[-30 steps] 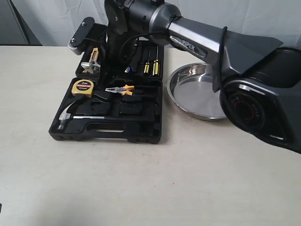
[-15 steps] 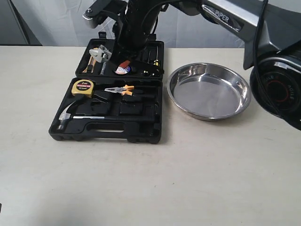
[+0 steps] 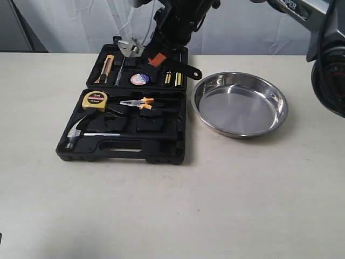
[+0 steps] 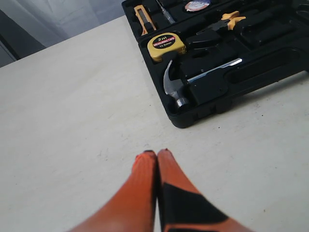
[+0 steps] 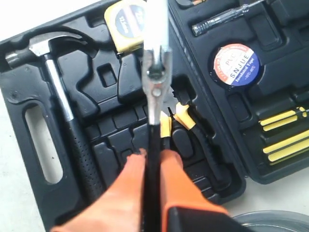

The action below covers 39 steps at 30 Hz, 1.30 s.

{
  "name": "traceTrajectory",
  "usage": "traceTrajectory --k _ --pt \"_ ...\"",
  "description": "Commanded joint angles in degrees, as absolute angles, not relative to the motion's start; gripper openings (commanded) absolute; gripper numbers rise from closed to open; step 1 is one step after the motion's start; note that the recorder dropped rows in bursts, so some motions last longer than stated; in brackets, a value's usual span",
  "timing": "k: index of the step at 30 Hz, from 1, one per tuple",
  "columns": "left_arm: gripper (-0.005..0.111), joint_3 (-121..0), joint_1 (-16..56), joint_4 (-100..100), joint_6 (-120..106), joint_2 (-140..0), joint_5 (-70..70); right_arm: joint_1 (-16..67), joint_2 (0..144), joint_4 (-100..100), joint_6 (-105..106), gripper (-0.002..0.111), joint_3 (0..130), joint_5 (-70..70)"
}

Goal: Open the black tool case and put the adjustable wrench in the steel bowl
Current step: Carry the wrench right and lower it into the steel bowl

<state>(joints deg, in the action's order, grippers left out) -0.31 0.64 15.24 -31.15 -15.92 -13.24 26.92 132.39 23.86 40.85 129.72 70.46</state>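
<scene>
The right gripper (image 5: 152, 159) is clamping the wrench (image 3: 129, 48) by its black handle and holding it in the air over the rear half of the open case (image 3: 124, 152), clear of the other tools. The bowl (image 3: 240, 110) is sitting just beside the case. The left gripper (image 4: 155, 154) is hovering over the table (image 4: 72, 121) well away from the hammer (image 4: 176, 82), its fingertips pressed together on nothing.
</scene>
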Motion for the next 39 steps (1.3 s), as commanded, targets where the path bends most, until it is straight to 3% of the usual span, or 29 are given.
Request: traceTrajectory --k 1,16,39 --pt "0.0 0.0 1.23 15.95 -30.98 -15.7 -12.92 24.63 131.09 26.29 43.79 -0.001 129.79 69.96" --pt "0.0 0.0 1.23 15.84 -30.98 -15.7 -13.04 10.79 130.87 24.33 45.51 -0.001 126.99 69.96" --pt "0.0 0.0 1.23 15.84 -30.98 -15.7 -13.04 9.75 130.87 14.12 42.31 -0.001 108.11 64.03"
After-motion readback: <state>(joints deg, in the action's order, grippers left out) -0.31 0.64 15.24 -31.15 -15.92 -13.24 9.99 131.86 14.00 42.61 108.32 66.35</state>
